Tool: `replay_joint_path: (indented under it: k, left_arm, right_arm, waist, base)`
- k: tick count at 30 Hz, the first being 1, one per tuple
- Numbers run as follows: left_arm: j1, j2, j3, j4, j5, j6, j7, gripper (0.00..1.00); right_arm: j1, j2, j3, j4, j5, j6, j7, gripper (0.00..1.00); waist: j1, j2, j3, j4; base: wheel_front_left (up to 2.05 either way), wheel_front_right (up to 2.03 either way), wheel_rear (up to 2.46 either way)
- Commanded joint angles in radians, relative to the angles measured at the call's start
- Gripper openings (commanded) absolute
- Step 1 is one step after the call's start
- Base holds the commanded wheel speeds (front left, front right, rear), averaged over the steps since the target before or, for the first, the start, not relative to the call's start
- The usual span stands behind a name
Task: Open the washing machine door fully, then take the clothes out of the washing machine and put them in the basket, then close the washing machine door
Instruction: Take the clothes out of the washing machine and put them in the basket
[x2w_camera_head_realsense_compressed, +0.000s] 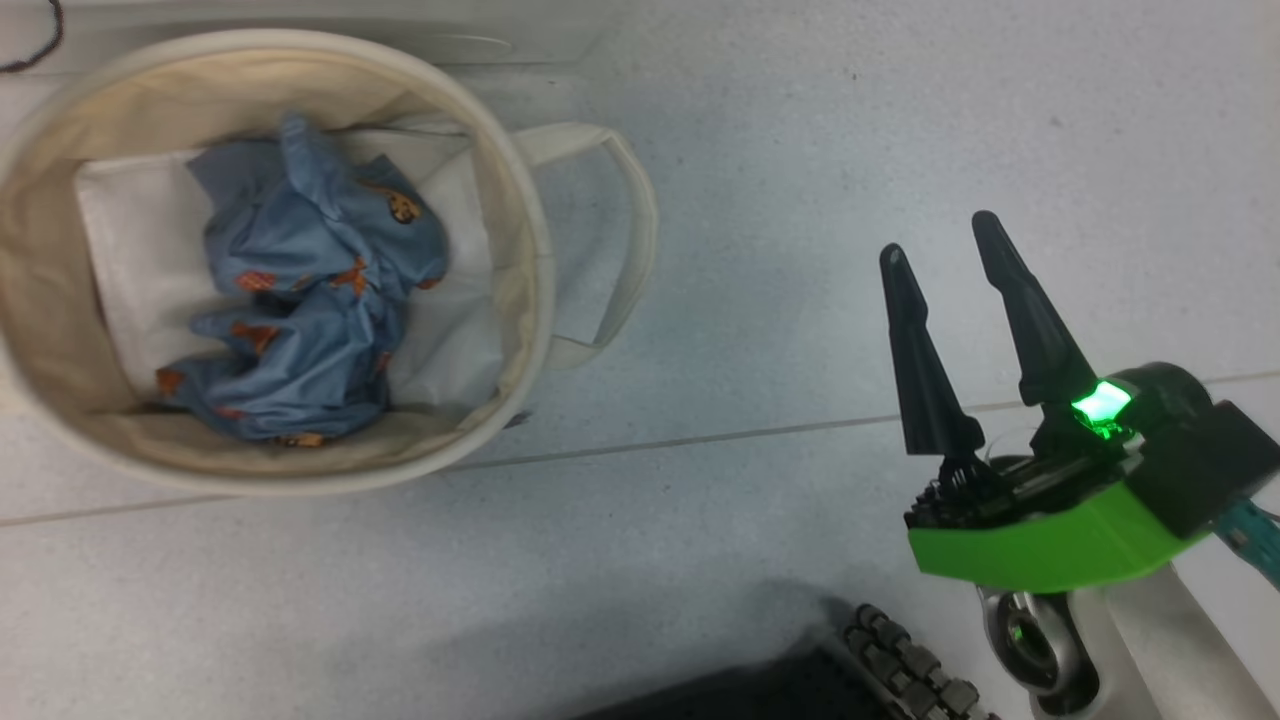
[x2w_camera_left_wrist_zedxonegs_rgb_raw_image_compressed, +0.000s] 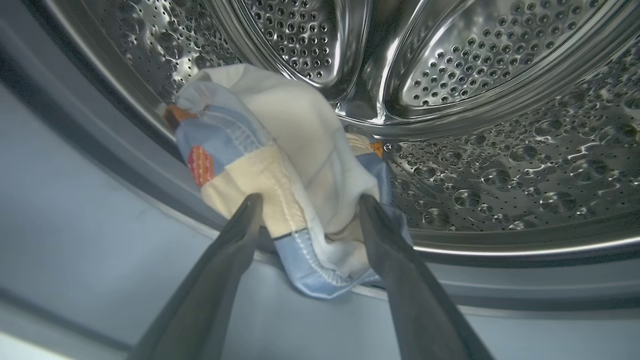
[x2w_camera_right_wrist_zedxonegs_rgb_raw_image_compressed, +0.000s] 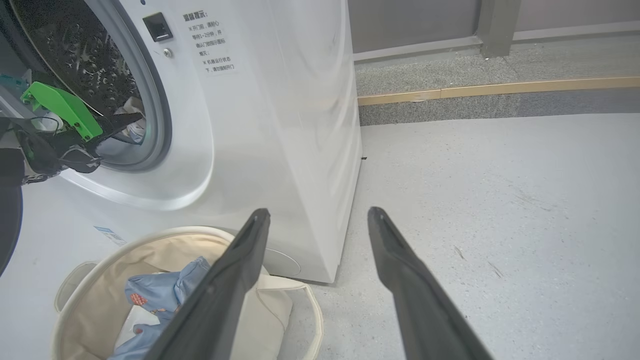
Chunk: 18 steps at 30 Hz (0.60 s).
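Observation:
The washing machine (x2w_camera_right_wrist_zedxonegs_rgb_raw_image_compressed: 280, 125) stands with its porthole uncovered. A dark curved edge at the far left may be the washing machine door (x2w_camera_right_wrist_zedxonegs_rgb_raw_image_compressed: 7, 225). My left gripper (x2w_camera_left_wrist_zedxonegs_rgb_raw_image_compressed: 310, 200) reaches into the steel drum (x2w_camera_left_wrist_zedxonegs_rgb_raw_image_compressed: 500, 150), open, its fingers either side of a white, cream and blue piece of the clothes (x2w_camera_left_wrist_zedxonegs_rgb_raw_image_compressed: 295, 150) that lies on the drum's lip. That same gripper (x2w_camera_right_wrist_zedxonegs_rgb_raw_image_compressed: 127, 127) appears at the porthole in the right wrist view. Blue clothes with orange prints (x2w_camera_head_realsense_compressed: 310, 300) lie crumpled in the basket (x2w_camera_head_realsense_compressed: 520, 200). My right gripper (x2w_camera_head_realsense_compressed: 940, 240) hangs open over the floor, to the right of the basket.
The basket (x2w_camera_right_wrist_zedxonegs_rgb_raw_image_compressed: 100, 280) sits on the grey floor right in front of the machine, its handle (x2w_camera_head_realsense_compressed: 630, 230) sticking out to the right. My base's dark edge (x2w_camera_head_realsense_compressed: 880, 660) shows at the bottom. A raised kerb (x2w_camera_right_wrist_zedxonegs_rgb_raw_image_compressed: 500, 90) runs along the far floor.

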Motion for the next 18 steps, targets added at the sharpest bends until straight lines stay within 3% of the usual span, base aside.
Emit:
replay_joint_path:
  k: [1, 9, 10, 11, 18]
  left_arm:
    - [-0.032, 0.056, 0.003, -0.017, 0.000, 0.010, 0.007, 1.00]
    - [-0.104, 0.073, -0.035, 0.003, 0.031, 0.042, 0.031, 0.98]
    - [-0.110, 0.073, -0.041, 0.005, 0.036, 0.049, 0.028, 0.14]
    - [-0.114, 0.072, -0.044, 0.006, 0.037, 0.051, 0.027, 0.00]
    - [-0.117, 0.061, -0.059, 0.012, 0.041, 0.044, -0.010, 0.00]
  right_arm:
    - [0.055, 0.005, 0.009, -0.038, -0.010, 0.007, -0.008, 1.00]
    - [0.074, 0.021, -0.018, -0.056, -0.020, 0.007, -0.008, 1.00]
    - [0.073, 0.024, -0.019, -0.056, -0.021, 0.007, -0.008, 1.00]
    - [0.073, 0.027, -0.020, -0.056, -0.021, 0.007, -0.008, 1.00]
    - [0.053, 0.032, -0.015, -0.044, -0.022, 0.007, -0.008, 1.00]
  waist:
    - [-0.0002, 0.0001, 0.018, -0.019]
    - [-0.0002, 0.0001, 0.067, -0.038]
    - [-0.0002, 0.0001, 0.069, -0.038]
    - [-0.0002, 0.0001, 0.071, -0.037]
    - [-0.0002, 0.0001, 0.053, -0.026]
  base:
    - [0.00, 0.00, 0.00]
    - [0.00, 0.00, 0.00]
    - [0.00, 0.00, 0.00]
    - [0.00, 0.00, 0.00]
    - [0.00, 0.00, 0.00]
